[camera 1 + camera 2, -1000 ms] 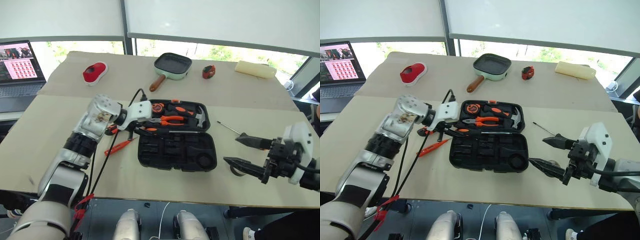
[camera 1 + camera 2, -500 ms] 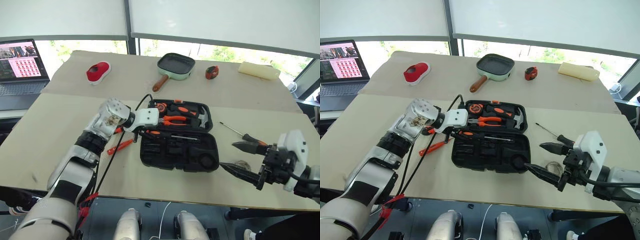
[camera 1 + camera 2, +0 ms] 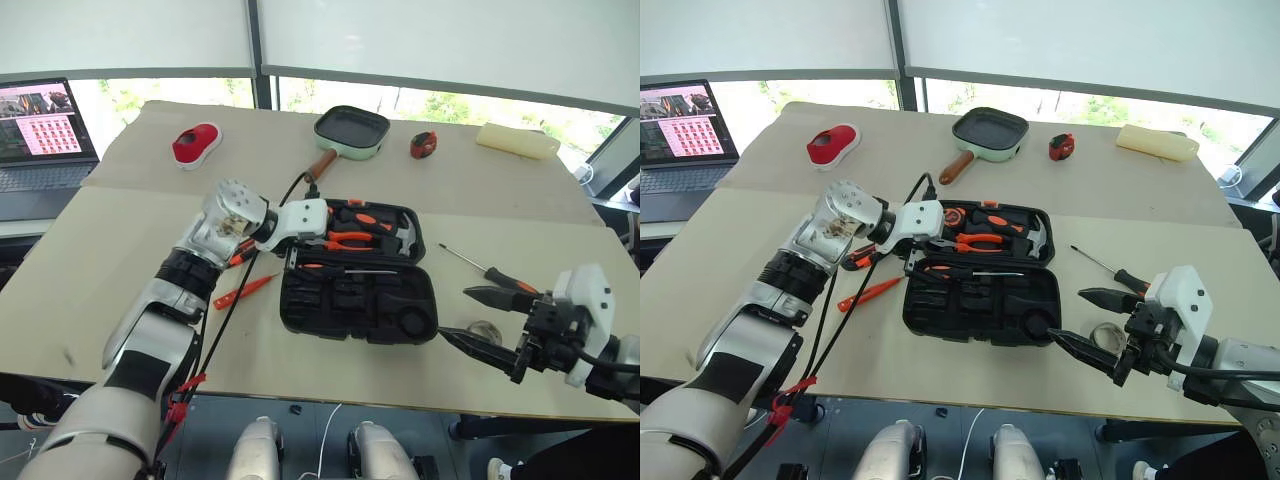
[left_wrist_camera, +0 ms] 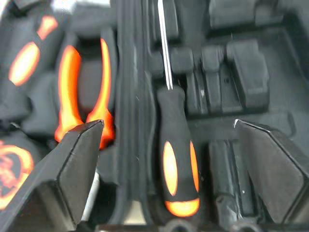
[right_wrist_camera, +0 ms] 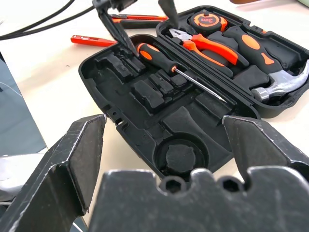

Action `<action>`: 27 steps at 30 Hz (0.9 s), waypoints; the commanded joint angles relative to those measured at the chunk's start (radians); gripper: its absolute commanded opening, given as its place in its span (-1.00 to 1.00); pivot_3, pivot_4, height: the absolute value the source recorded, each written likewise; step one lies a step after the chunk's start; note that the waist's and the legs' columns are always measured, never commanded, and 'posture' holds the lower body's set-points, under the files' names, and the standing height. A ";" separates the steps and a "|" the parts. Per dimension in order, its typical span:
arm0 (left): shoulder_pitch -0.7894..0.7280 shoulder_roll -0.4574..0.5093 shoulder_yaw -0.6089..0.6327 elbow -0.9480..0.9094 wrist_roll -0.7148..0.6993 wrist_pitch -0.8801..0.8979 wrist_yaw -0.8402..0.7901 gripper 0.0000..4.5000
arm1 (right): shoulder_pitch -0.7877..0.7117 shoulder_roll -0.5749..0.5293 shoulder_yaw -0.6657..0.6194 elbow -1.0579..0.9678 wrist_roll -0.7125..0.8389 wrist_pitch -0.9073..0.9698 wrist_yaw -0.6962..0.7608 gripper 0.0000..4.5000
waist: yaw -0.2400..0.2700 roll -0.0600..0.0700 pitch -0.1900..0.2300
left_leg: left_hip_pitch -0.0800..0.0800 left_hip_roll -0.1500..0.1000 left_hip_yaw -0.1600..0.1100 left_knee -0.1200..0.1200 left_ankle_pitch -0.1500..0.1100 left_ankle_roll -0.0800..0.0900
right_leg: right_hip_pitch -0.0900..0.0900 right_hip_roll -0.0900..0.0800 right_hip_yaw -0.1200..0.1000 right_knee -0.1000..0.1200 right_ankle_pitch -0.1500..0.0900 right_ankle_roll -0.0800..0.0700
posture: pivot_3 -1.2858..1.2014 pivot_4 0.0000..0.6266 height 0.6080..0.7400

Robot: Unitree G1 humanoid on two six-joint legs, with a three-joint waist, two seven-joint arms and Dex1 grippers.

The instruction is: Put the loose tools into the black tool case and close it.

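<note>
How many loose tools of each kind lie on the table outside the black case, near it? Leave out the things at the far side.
Orange-and-black screwdriver: 1
Slim orange tester screwdriver: 1
Utility knife: 1
Tape roll: 1
Total: 4

Matt black moulded-plastic tool case

Black tool case is lying open before me, one orange-and-black screwdriver resting inside, another lying loose beside it.
</note>
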 commanded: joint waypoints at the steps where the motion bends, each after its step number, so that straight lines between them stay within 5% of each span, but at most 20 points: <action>1: -0.024 -0.015 0.006 -0.015 -0.007 -0.017 0.004 0.68 | -0.009 0.002 -0.024 -0.018 0.010 -0.025 -0.006 1.00 | 0.000 0.000 0.000 | 0.000 0.000 0.000 0.000 0.000 0.000 | 0.000 0.000 0.000 0.000 0.000 0.000 | 0.03 -0.52 1.00; 12: -0.017 -0.081 -0.034 0.120 0.059 -0.126 0.081 -0.98 | -0.017 -0.001 -0.014 -0.006 -0.007 -0.028 -0.007 1.00 | 0.001 0.000 0.000 | -0.001 -0.001 -0.001 0.000 0.000 0.000 | 0.000 0.000 0.000 0.000 0.000 0.000 | 0.03 -0.52 1.00; 27: 0.017 -0.105 -0.116 0.234 0.186 -0.269 0.162 -0.98 | -0.020 0.007 -0.001 -0.007 -0.009 -0.027 -0.027 1.00 | 0.003 0.001 -0.001 | 0.000 -0.002 -0.003 0.001 0.000 0.000 | 0.002 0.000 0.000 0.000 0.000 0.000 | 0.03 -0.52 1.00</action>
